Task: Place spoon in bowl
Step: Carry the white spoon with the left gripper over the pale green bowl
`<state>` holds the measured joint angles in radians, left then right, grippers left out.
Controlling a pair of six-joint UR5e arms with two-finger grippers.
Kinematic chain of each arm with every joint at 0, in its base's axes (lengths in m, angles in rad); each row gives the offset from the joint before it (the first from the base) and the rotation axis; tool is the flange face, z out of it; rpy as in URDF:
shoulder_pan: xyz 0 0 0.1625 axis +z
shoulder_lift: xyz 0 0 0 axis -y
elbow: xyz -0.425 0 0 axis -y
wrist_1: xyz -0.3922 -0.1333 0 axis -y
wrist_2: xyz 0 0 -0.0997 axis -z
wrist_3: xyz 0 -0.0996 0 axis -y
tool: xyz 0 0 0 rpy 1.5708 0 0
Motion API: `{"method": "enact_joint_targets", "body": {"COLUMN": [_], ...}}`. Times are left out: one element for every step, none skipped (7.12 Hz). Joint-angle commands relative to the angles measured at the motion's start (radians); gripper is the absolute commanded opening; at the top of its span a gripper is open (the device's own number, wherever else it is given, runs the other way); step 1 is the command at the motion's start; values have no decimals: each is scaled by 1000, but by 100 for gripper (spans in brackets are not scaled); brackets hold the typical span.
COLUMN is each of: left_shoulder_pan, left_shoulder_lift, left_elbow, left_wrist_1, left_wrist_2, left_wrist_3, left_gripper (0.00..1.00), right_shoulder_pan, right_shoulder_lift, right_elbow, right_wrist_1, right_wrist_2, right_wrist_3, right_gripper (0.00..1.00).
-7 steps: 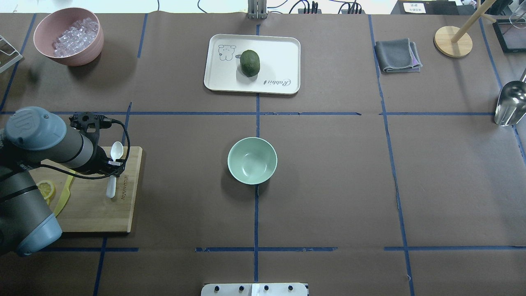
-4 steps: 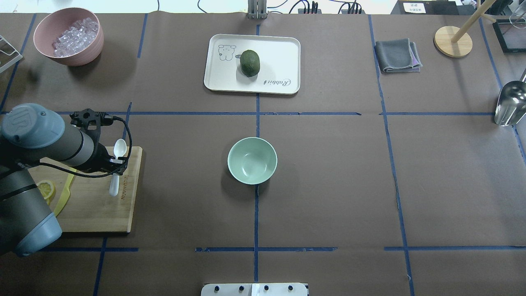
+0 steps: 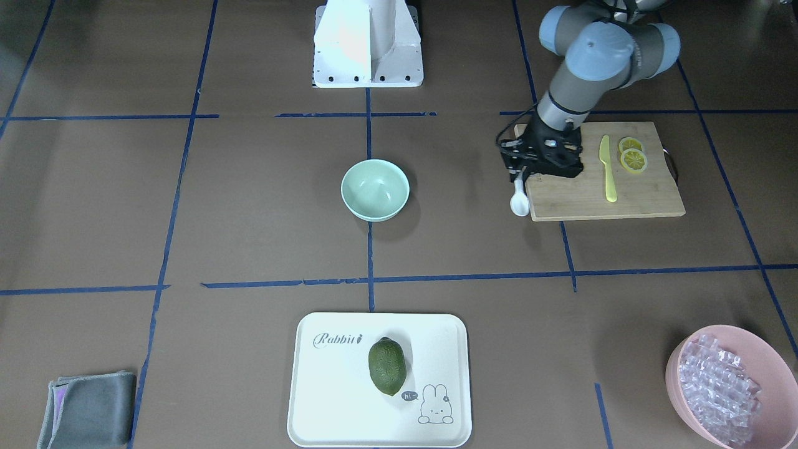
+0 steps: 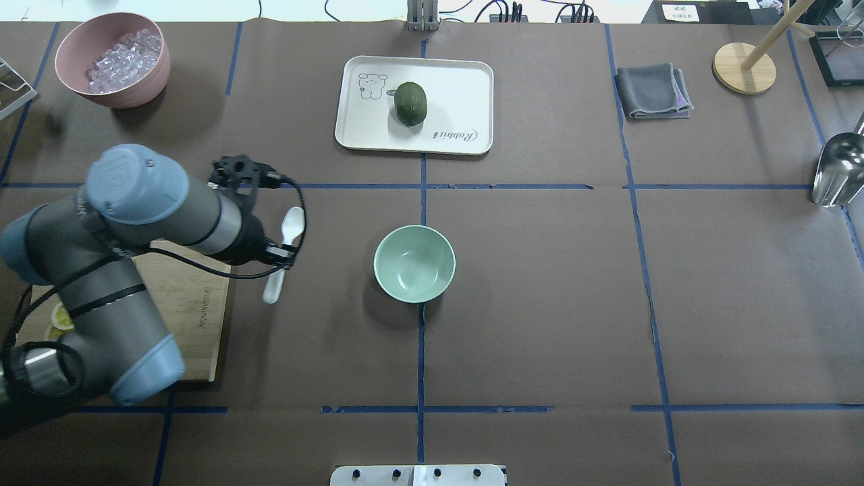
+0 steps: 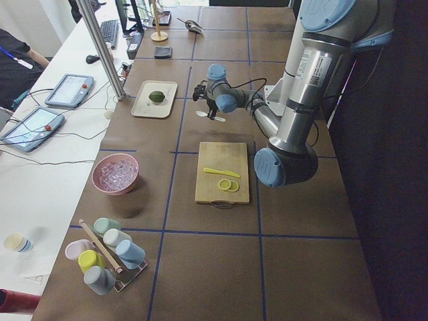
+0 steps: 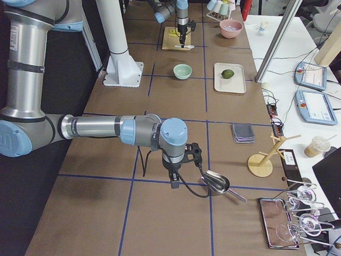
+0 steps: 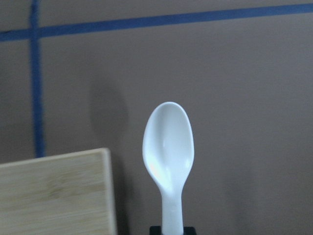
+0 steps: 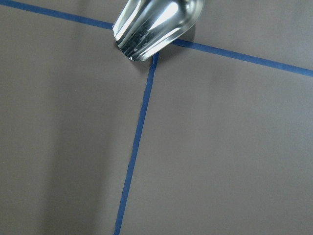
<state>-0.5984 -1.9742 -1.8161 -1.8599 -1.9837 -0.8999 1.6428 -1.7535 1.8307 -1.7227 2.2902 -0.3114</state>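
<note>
Right now the left end effector [image 4: 279,262] is gripping the spoon [image 4: 291,226], its jaws closed around the middle of the handle. The scoop is pointing toward the top of the overhead view and the handle end is sticking out below. The spoon is hanging over bare desk [image 4: 540,304] left of centre in that view. It is just past the right edge of the cutting board [image 4: 196,304] and well apart from the bowl [image 4: 414,264], which is sitting empty at mid-frame. In the left wrist view its shadow is falling apart from it, so it appears to be held clear of the surface.

The step in hand looks like the carry from board to bowl: pickup seems done, placing is not. The next move is calling for travel toward the picture's right until the spoon is over the bowl's opening, then a lowering and a release. The spoon looks about as long as the bowl is wide, so tipping it scoop-down may help it settle inside rather than bridge the rim.

The right end effector [image 6: 173,178] is showing only in the right side view, near a metal scoop [image 6: 216,181]. I cannot tell whether it is open or closed.
</note>
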Motion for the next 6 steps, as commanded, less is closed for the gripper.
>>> {"method": "enact_joint_targets", "body": {"left_shoulder_pan": [67, 84, 97, 110, 126, 129], "left_shoulder_lift": [-157, -236, -274, -281, -282, -291], "left_elbow": [90, 137, 152, 153, 162, 172], "left_wrist_1": [20, 60, 67, 65, 64, 64], "left_wrist_2": [-1, -3, -4, -4, -4, -3], "left_wrist_3": [15, 15, 15, -3, -25, -24], "left_gripper": [2, 4, 5, 12, 51, 84], "right_shoulder_pan": [0, 0, 0, -1, 0, 0], "right_shoulder_lift": [-9, -11, -11, -12, -18, -20], "right_elbow": [1, 1, 1, 1, 2, 1], "right_wrist_1": [0, 0, 0, 0, 0, 0], "right_wrist_2": [2, 2, 2, 2, 2, 2], "right_wrist_3": [-2, -3, -2, -3, -3, -2], "right_gripper": [100, 100, 100, 100, 100, 100]}}
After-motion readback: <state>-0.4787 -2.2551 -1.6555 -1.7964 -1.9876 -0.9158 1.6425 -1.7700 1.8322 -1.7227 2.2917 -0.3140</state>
